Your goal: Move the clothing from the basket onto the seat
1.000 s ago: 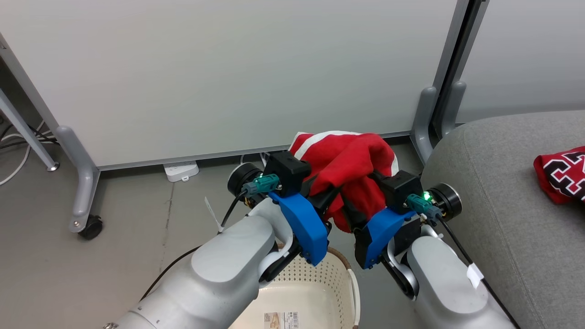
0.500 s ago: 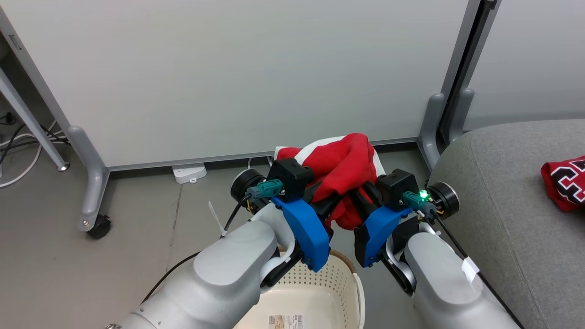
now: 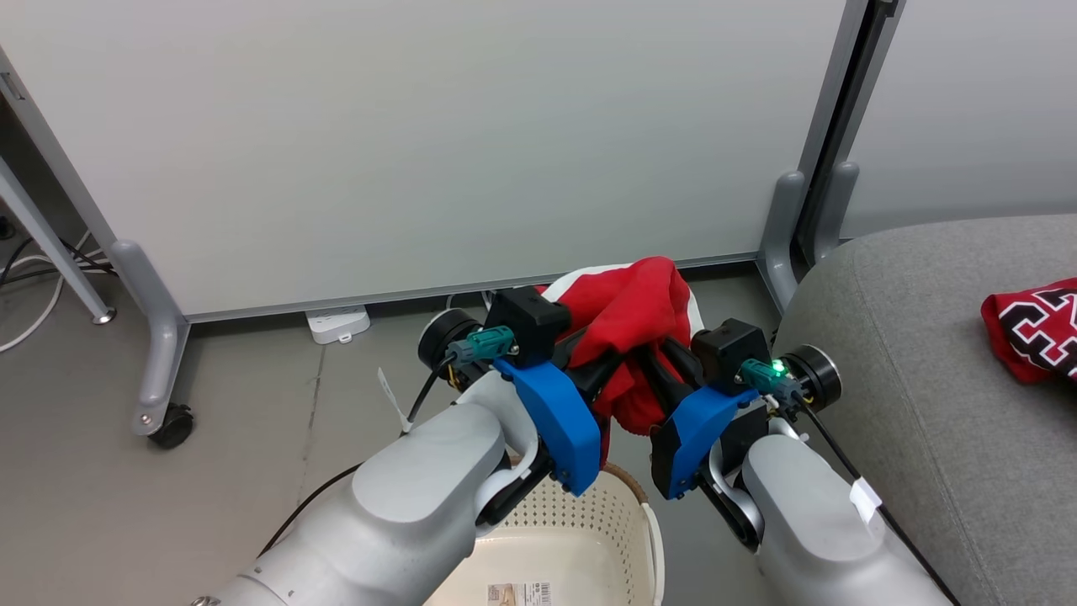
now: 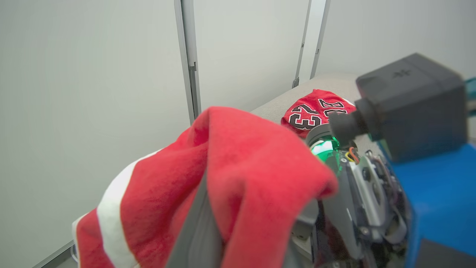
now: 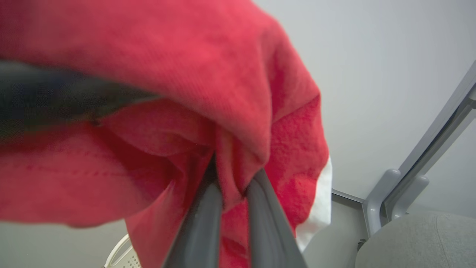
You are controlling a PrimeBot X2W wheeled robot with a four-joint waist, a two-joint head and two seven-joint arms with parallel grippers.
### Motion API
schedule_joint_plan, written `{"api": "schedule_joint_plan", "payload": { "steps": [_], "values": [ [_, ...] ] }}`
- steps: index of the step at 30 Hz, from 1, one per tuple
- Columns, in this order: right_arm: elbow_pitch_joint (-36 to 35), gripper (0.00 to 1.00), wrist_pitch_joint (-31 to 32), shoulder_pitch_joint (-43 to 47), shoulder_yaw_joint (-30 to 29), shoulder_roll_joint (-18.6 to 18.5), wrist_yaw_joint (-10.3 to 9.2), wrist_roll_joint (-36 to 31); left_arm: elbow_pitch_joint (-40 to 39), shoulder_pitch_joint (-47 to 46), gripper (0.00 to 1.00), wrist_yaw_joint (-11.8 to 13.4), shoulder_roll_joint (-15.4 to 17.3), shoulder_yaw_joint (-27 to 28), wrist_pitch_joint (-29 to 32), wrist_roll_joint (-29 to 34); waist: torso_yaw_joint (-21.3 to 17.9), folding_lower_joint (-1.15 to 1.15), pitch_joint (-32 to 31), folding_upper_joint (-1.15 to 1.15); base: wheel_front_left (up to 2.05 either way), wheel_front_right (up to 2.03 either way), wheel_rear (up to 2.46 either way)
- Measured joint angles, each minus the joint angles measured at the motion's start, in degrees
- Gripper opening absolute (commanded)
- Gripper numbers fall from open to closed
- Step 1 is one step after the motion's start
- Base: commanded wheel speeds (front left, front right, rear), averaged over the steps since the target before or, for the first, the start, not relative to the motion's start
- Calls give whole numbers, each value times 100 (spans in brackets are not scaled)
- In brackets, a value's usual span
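Right gripper (image 5: pixel 232 184) pinches the red garment (image 3: pixel 631 320) above the basket (image 3: pixel 580 509)

Since 1 second ago the garment has bunched narrower between the 2 grippers, its broad white stripe still showing. Both arms reach forward, fingers angled inward toward each other. Right fingers (image 5: pixel 202 223) are nearly closed on a clamped fold. Cloth drapes over the left gripper (image 4: pixel 227 219), hiding 1 finger; its grip cannot be told. Below, the basket's bottom shows a label sticker (image 3: pixel 517 592). The jersey (image 3: pixel 1031 332) lies on the seat (image 3: pixel 909 353), well in from its rounded left edge.
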Motion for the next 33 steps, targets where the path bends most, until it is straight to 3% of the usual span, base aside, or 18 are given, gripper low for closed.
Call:
{"api": "schedule_joint_plan", "payload": {
  "steps": [26,28,29,33],
  "values": [
    [153,0,-94,-64,-30,2,0,36,38,15,0,0,-1,73,0,99,-72,0,36,0,0,0,0],
    [168,0,-100,-65,-43,3,0,35,40,30,73,0,-1,83,0,119,-72,0,40,0,0,0,0],
    [183,0,-99,-65,-49,3,0,34,34,31,100,-1,-2,96,-1,153,-71,0,43,0,0,0,0],
    [207,0,-100,-66,-99,2,0,33,-96,95,100,0,-3,275,-5,305,-67,0,58,0,0,0,0]
  ]
}}
